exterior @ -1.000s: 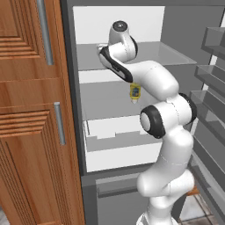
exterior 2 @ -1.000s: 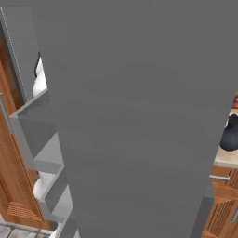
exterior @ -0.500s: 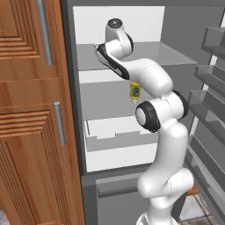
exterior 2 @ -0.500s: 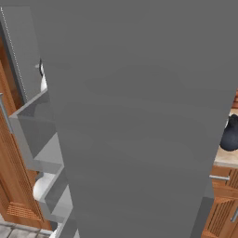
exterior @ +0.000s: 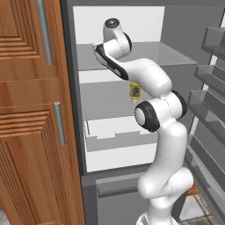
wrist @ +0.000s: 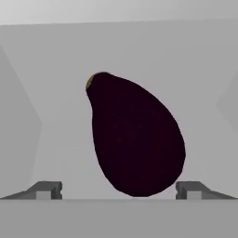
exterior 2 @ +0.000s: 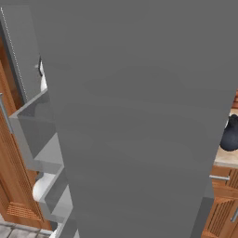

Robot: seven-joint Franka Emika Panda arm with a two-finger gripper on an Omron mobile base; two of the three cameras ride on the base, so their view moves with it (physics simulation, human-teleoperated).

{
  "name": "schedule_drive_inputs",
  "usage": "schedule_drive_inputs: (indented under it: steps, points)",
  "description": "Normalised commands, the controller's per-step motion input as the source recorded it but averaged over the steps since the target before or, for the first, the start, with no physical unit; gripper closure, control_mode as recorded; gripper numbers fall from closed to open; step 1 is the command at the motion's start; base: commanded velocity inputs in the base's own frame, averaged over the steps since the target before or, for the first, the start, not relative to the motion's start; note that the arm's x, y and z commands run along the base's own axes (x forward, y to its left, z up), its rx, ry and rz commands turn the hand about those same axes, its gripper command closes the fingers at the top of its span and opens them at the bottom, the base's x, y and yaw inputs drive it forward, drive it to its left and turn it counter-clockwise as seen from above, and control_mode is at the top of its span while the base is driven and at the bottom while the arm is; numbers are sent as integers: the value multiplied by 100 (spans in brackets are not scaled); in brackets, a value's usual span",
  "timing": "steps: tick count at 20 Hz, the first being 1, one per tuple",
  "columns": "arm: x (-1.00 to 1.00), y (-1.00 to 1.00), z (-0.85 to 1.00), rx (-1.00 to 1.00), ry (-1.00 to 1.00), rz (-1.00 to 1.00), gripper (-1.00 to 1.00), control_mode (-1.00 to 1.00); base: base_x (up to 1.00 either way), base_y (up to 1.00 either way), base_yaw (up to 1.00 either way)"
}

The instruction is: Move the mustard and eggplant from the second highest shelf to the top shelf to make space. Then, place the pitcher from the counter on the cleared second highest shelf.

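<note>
On the top shelf (exterior: 176,56), in my hand view: one eggplant (wrist: 135,137), dark purple, long axis running up the picture with a slight lean, narrow stem end at upper left, broad end toward the gripper (wrist: 120,190). I see the jaws spread wide, a fingertip (wrist: 46,189) off each side of the eggplant, clear of it. Arm: rises from the base, elbow bent, hand reaching into the fridge at top-shelf level. One mustard (exterior: 135,91) lying on its side on the second highest shelf (exterior: 105,99). One pitcher (exterior 2: 229,135) on the counter (exterior 2: 225,158).
</note>
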Motion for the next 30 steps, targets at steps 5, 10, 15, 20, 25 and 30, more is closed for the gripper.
schedule_drive_inputs:
  steps: [5, 10, 15, 20, 25, 30]
  points:
    - [0, -6, -38, -2, -7, 0, -100, -100, 0, 0, 0]
    - [-1, -1, -48, -3, -17, 1, -100, -100, 0, 0, 0]
    - [-16, -1, -48, -2, -25, 2, -100, -100, 0, 0, 0]
    - [-49, -8, -14, 0, -23, 1, -100, -100, 0, 0, 0]
    - [-92, -7, 0, 0, -11, 2, -100, -100, 0, 0, 0]
    - [-100, 0, 5, 0, 0, 2, -100, -100, 0, 0, 0]
